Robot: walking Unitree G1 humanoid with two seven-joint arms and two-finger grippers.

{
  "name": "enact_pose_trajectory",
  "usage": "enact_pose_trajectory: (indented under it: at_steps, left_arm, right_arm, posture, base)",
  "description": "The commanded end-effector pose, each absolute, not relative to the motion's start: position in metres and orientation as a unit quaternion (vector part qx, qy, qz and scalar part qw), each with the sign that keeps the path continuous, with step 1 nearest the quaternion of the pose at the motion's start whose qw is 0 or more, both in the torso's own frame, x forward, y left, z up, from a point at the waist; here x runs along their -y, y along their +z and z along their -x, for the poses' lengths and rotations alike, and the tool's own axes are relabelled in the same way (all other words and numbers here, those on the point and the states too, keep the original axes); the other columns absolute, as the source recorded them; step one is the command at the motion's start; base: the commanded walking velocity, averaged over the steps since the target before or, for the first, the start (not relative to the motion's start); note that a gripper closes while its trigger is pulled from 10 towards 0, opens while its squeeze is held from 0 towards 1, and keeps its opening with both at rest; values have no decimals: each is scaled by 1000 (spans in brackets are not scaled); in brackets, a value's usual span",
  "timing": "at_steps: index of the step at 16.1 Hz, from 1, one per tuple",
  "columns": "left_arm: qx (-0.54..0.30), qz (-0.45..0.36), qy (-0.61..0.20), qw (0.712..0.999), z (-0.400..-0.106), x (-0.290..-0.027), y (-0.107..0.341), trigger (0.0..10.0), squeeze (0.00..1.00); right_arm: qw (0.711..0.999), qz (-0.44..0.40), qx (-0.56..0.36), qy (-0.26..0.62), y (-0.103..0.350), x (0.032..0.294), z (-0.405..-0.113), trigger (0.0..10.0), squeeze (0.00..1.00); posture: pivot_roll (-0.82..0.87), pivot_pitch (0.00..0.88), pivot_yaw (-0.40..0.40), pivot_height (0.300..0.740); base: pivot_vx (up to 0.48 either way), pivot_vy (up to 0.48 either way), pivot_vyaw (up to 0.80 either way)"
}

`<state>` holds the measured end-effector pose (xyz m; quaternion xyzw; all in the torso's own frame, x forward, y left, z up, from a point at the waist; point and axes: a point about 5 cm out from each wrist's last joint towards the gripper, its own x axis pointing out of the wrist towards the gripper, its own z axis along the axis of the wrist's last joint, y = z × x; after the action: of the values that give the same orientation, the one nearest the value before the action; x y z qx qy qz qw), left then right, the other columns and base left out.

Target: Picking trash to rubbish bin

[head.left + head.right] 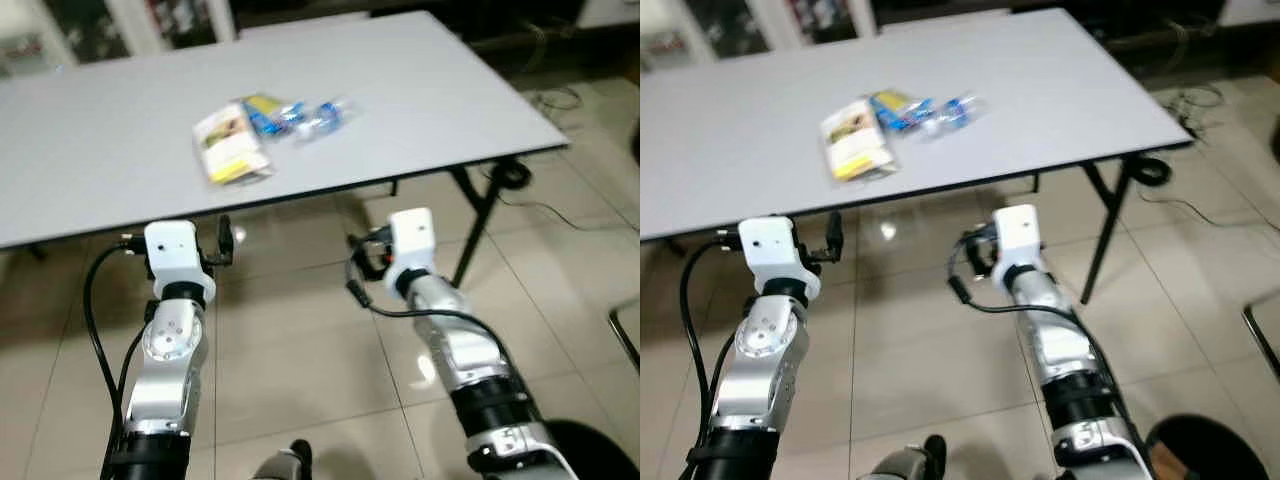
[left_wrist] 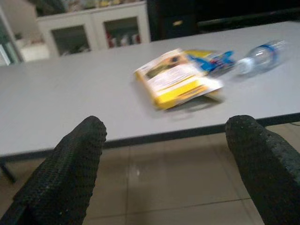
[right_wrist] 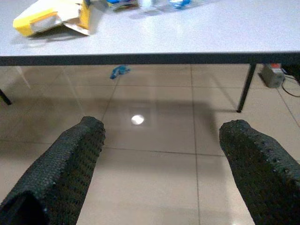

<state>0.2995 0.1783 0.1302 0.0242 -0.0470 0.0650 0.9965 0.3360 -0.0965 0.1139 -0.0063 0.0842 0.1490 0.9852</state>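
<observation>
Three pieces of trash lie together on the grey table [image 1: 430, 90]. They are a yellow and white carton [image 1: 232, 146], a blue and yellow wrapper [image 1: 268, 112] and a clear plastic bottle with a blue label [image 1: 322, 117]. My left gripper [image 2: 166, 136] is open and held just short of the table's front edge, at about tabletop height, pointing at the carton [image 2: 180, 77]. Also in front of the edge, my right gripper [image 3: 161, 133] is open over the tiled floor. Neither holds anything.
A small blue scrap [image 3: 121, 71] lies on the floor tiles under the table. Black table legs [image 1: 475, 225] stand at the right, with cables [image 1: 545, 100] on the floor beyond. A white cabinet [image 2: 93, 26] is behind the table.
</observation>
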Motion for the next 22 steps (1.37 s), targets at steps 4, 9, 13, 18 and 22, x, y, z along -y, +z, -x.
enact_pose_trajectory:
  at_steps: [4, 9, 13, 18, 22]
  left_arm:
    - [44, -28, 82, 995, -298, -187, 132, 10000, 0]
    - [28, -7, 88, 996, -297, -191, 129, 10000, 0]
    - [36, -3, 79, 996, -300, -189, 134, 10000, 0]
    - [40, 10, 72, 997, -300, -193, 136, 10000, 0]
    - [38, 9, 69, 997, -300, -192, 136, 10000, 0]
  right_arm:
    - [990, -13, -10, 143, 138, 93, -338, 10000, 0]
    - [988, -51, 49, 138, 157, 95, -338, 10000, 0]
    - [986, -57, 78, 132, 166, 97, -336, 10000, 0]
    - [986, -60, 79, 132, 165, 97, -334, 10000, 0]
    - [986, -60, 80, 132, 166, 97, -334, 10000, 0]
  posture:
    - [-95, 116, 98, 740]
    - [-92, 114, 97, 740]
    - [-92, 114, 97, 740]
    - [-93, 117, 99, 740]
    - [-93, 117, 100, 740]
  base:
    - [0, 0, 770]
    - [0, 0, 387]
    - [0, 0, 0]
    - [307, 0, 0]
    - [435, 0, 0]
